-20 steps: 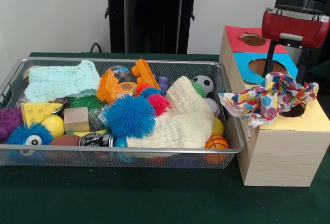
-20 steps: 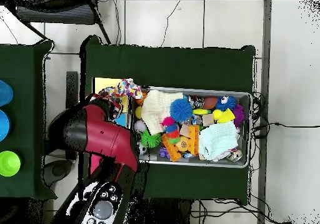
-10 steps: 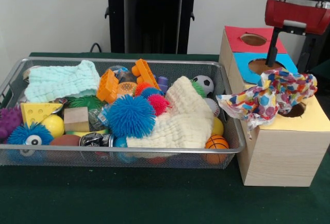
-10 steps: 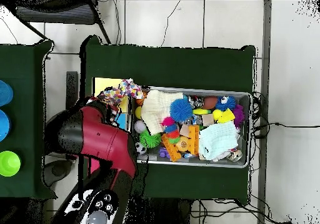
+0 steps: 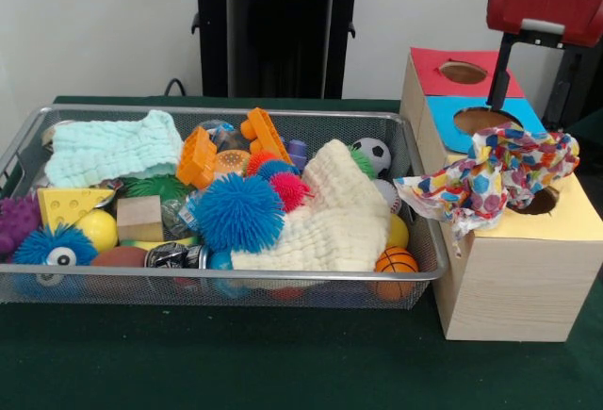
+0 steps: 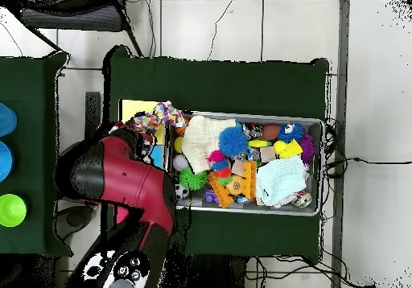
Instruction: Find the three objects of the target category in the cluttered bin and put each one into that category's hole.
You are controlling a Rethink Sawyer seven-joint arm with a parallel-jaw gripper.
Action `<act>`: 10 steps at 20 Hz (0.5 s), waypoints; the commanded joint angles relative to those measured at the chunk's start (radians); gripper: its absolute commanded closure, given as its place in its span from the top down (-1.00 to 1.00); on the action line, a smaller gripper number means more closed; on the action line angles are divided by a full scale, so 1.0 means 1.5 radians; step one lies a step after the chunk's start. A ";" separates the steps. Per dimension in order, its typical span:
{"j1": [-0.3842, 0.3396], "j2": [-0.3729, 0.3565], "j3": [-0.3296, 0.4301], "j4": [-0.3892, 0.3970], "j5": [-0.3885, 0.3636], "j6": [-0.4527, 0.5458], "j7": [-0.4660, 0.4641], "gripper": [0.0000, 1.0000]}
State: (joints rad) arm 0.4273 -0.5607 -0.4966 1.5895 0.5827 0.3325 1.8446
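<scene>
Wire bin, wooden box, raised gripper.

Left to right, you have: a wire bin [image 5: 415, 283] holding a mint cloth [image 5: 111, 146], orange blocks [image 5: 198, 155], a blue spiky ball [image 5: 238, 212], a cream cloth [image 5: 330, 217] and a small basketball [image 5: 396, 261]; a wooden box [image 5: 513, 278] with red, blue and yellow holes; a patterned cloth [image 5: 490, 179] draped over the yellow hole's near edge, lying free; the gripper [image 5: 499, 73] above the box, jaw state impossible to tell.
</scene>
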 commanded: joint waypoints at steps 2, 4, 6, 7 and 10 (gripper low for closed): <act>0.000 0.017 0.005 -0.021 -0.024 0.074 0.138 -1.00; 0.003 0.023 -0.005 -0.028 -0.032 0.080 0.132 -1.00; 0.005 0.026 -0.009 -0.029 -0.037 0.079 0.126 -1.00; 0.003 0.025 -0.008 -0.028 -0.037 0.081 0.124 -1.00; 0.004 0.031 -0.012 -0.037 -0.034 0.119 0.134 -1.00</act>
State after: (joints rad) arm 0.4390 -0.5574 -0.5389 1.5666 0.5778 0.3414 1.8446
